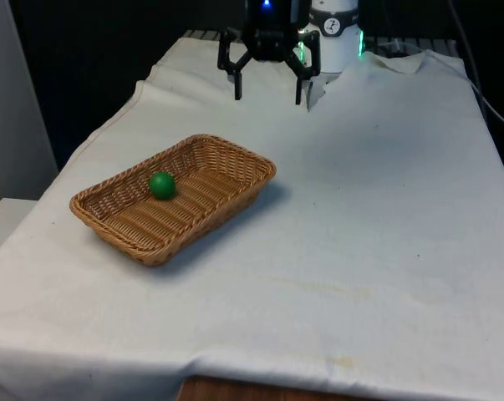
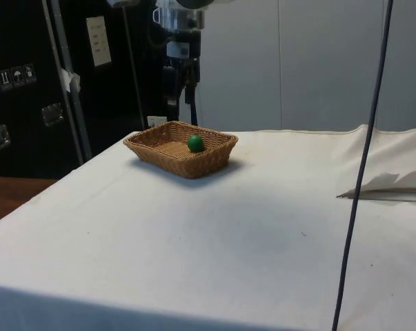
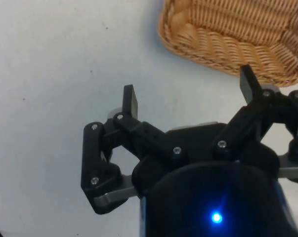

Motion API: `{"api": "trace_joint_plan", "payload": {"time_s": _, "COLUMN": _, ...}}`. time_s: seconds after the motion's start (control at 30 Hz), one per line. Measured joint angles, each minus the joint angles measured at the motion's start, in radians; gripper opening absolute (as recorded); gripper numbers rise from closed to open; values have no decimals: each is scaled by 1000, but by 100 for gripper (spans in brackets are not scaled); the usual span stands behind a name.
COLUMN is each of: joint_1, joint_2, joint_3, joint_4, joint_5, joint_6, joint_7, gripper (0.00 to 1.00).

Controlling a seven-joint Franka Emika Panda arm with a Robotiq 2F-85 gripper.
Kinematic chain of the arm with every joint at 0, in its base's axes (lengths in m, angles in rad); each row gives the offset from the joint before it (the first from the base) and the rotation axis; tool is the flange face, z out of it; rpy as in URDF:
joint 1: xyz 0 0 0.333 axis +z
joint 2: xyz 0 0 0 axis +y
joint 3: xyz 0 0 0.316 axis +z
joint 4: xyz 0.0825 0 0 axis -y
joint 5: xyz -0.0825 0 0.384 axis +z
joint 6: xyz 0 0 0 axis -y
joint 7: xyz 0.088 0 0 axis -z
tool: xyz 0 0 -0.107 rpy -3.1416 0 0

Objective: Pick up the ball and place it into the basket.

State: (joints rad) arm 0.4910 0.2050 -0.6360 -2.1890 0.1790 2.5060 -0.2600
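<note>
A small green ball (image 1: pixel 161 185) lies inside the woven wicker basket (image 1: pixel 228 153), towards the basket's left side in the front view. In the side view the ball (image 2: pixel 195 143) rests against the basket's (image 2: pixel 214 153) inner wall. My black gripper (image 1: pixel 268 90) hangs high above the table's far end, well beyond the basket, open with nothing between its fingers. From the wrist, the spread fingertips (image 3: pixel 131 101) frame bare cloth, and a corner of the basket (image 3: pixel 223 54) lies just past my gripper (image 3: pixel 191 91).
White cloth (image 1: pixel 369 217) covers the whole table. A dark cable (image 2: pixel 363 165) hangs down at the side view's right, beside a fold in the cloth (image 2: pixel 387 189). Beyond the table's front edge (image 1: pixel 260 388) shows bare wood.
</note>
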Motion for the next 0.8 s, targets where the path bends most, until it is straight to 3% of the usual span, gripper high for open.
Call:
{"api": "trace_joint_plan", "payload": {"time_s": 0.4, "joint_1": 3, "joint_2": -77, "joint_3": 65, "joint_4": -61, "joint_5": -81, "joint_6": 1, "joint_7": 78, "gripper": 100}}
{"api": "trace_joint_plan", "payload": {"time_s": 0.8, "joint_1": 3, "joint_2": -80, "joint_3": 85, "joint_4": -51, "joint_5": -93, "joint_6": -11, "joint_7": 90, "gripper": 100}}
